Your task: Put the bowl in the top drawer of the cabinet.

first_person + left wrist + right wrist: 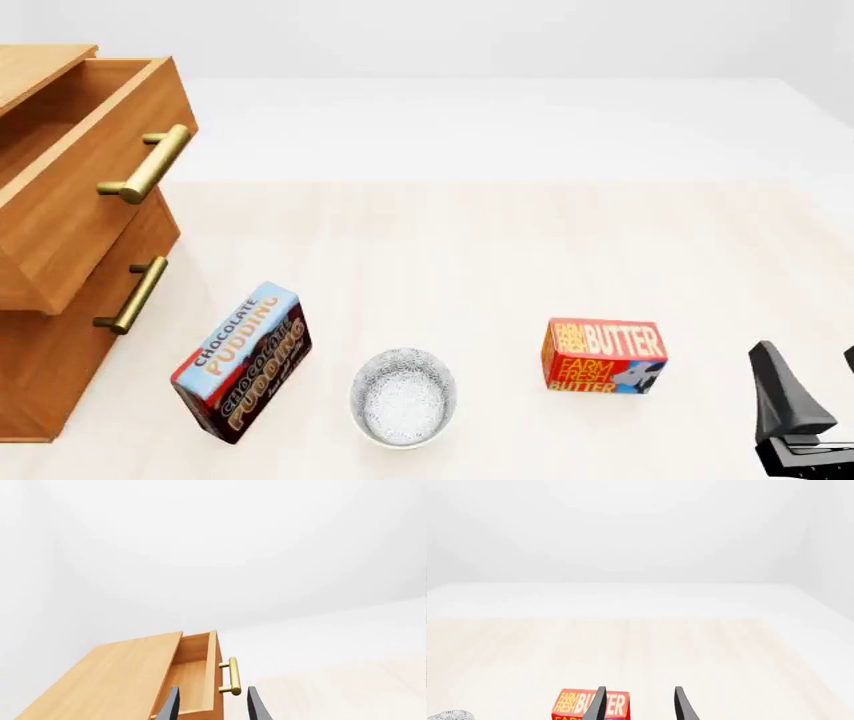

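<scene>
Left wrist: top drawer (193, 672) of cabinet (107, 680) pulled out, nothing visible inside; left gripper (212, 705) fingers spread, holding nothing. Front: speckled white bowl (403, 396) upright near desk's (507, 260) near edge, between pudding box (243, 362) and butter (603, 356). Right wrist: right gripper (639, 705) fingers spread, butter just ahead.

The speckled white bowl (403, 396) sits between the tilted chocolate pudding box (243, 362) on its left and the red butter box (603, 356) on its right; the wooden top drawer (83, 170) stands open, bare tabletop (467, 240) beyond.

Both the left gripper (212, 704) and right gripper (639, 704) hold their jaws parted, gripping nothing.
</scene>
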Available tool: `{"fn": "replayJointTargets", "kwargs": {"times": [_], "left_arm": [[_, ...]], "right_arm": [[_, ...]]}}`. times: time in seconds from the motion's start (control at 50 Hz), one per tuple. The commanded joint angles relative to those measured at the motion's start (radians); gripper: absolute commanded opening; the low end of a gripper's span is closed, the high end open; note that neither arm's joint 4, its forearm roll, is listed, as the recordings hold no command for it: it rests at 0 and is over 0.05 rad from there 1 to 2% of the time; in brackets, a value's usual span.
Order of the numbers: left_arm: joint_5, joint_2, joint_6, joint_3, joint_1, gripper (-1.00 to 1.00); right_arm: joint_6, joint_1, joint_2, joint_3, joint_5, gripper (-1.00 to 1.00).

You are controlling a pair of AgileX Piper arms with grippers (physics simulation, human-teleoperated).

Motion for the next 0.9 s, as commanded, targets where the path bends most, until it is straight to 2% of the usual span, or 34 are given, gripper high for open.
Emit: {"fn": "replayJointTargets", "kwargs": {"times": [0.02,0.32,0.56,0.84,0.9], "left_arm": [[-0.006,0.133,-0.021,-0.087,0.01,1.0],[0.017,0.315,-0.065,-0.186,-0.009,1.0],[0.119,0.474,-0.086,-0.295,0.04,1.0],[0.227,0.56,-0.1,-0.401,0.0,1.0],[0.254,0.615,-0.135,-0.429,-0.002,1.0]], "right_arm": [[-0.002,0.0,-0.001,0.001,0.0,1.0],[-0.002,0.0,-0.002,0.001,0.0,1.0],[-0.002,0.0,-0.002,0.001,0.0,1.0],[-0.002,0.0,-0.001,0.001,0.0,1.0],[-0.002,0.0,-0.002,0.001,0.0,1.0]]}}
